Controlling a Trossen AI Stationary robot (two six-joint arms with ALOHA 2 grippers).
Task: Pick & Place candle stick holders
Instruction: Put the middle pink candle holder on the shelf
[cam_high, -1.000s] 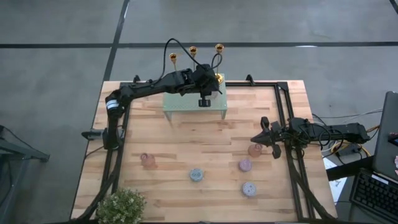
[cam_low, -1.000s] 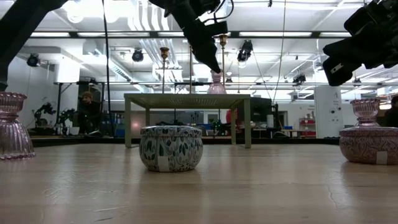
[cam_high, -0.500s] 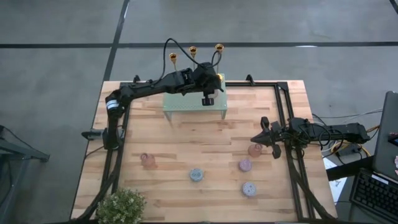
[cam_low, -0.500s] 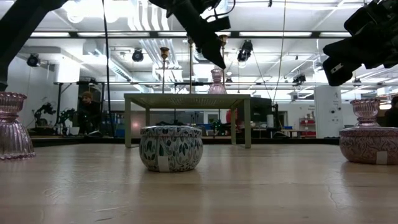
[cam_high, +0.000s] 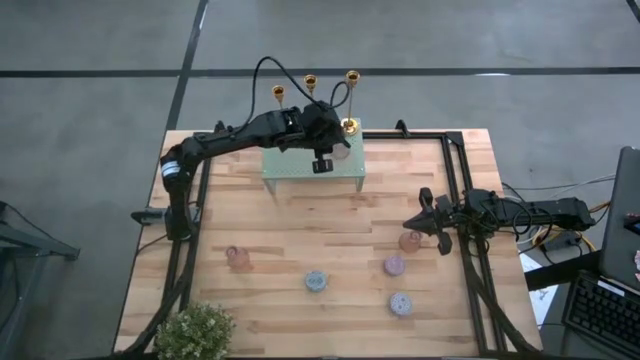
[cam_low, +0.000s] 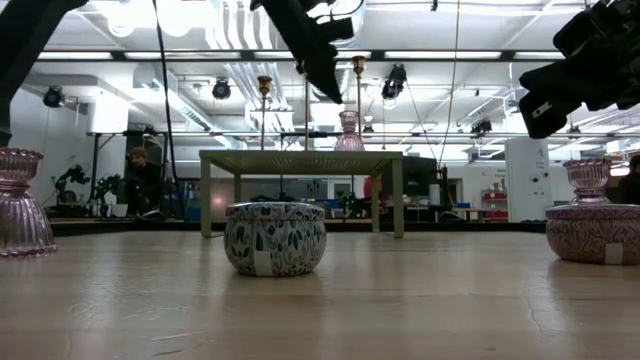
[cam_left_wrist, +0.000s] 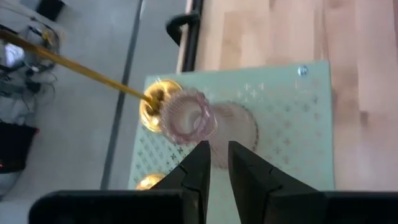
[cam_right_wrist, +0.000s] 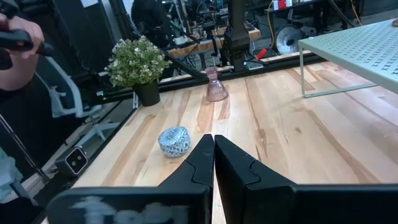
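Three gold candle stick holders (cam_high: 310, 81) stand upright on their round bases along the far edge of a small pale green stand (cam_high: 296, 176). One gold base (cam_left_wrist: 151, 107) sits next to a pink glass holder (cam_left_wrist: 188, 116) on the stand top. My left gripper (cam_left_wrist: 216, 157) hovers above that pink holder, its fingers slightly apart with nothing between them; in the low view it (cam_low: 328, 88) is well above the stand. My right gripper (cam_high: 412, 222) waits shut near the table's right side.
Pink glass holders (cam_high: 238, 257) (cam_high: 410, 240) (cam_high: 394, 265) and three round tins (cam_high: 316, 281) (cam_high: 401, 303) stand on the near half of the wooden table. A potted plant (cam_high: 197, 330) sits at the near left corner. A black frame rail (cam_high: 458, 180) runs along the right.
My left gripper has risen away from the pink holder on the stand and drawn back a little toward the table's left, rolling slightly. The pink holder and the gold candle stick holders have stayed in place.
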